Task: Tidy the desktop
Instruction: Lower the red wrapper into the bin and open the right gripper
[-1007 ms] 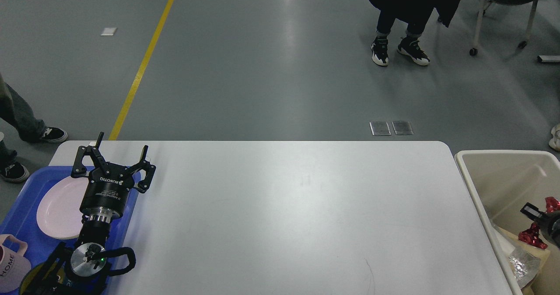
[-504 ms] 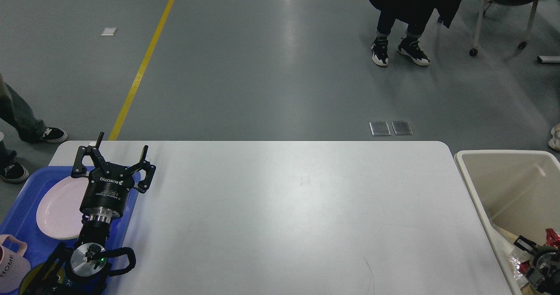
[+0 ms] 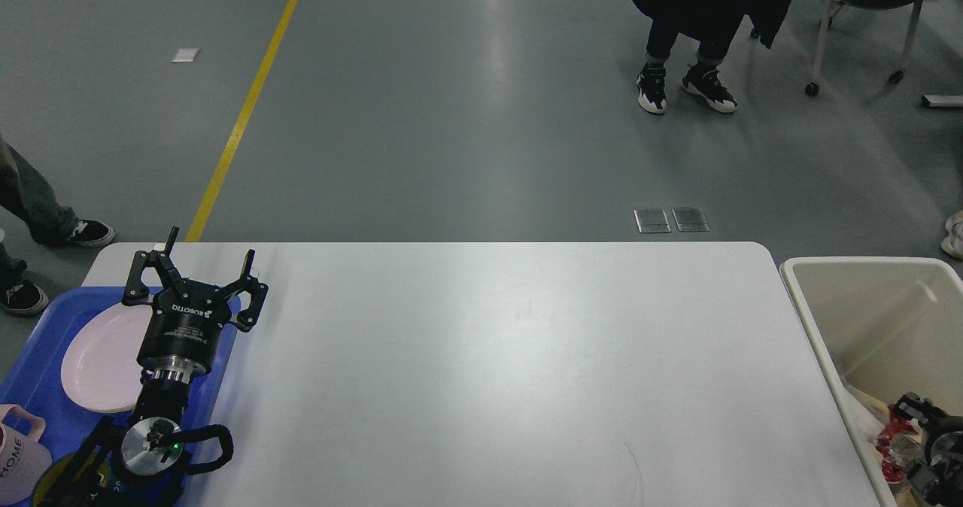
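Head view: desktop is seen filling the lower middle, white, matte, rounded corners. Left gripper is held over its left edge, fingers spread. Right gripper is seen low in the bin; finger state cannot be told.

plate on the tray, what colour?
Pale pink plate, lying on the blue tray; head view shows it.

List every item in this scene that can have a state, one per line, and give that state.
desktop: bare, nothing resting on the part in view
left hand: open, empty, above the tray's right edge
right hand: inside the bin; open or shut cannot be told
blue tray: loaded
pink plate: flat on the tray
pink mug: upright on the tray
beige bin: open-topped, holding wrappers
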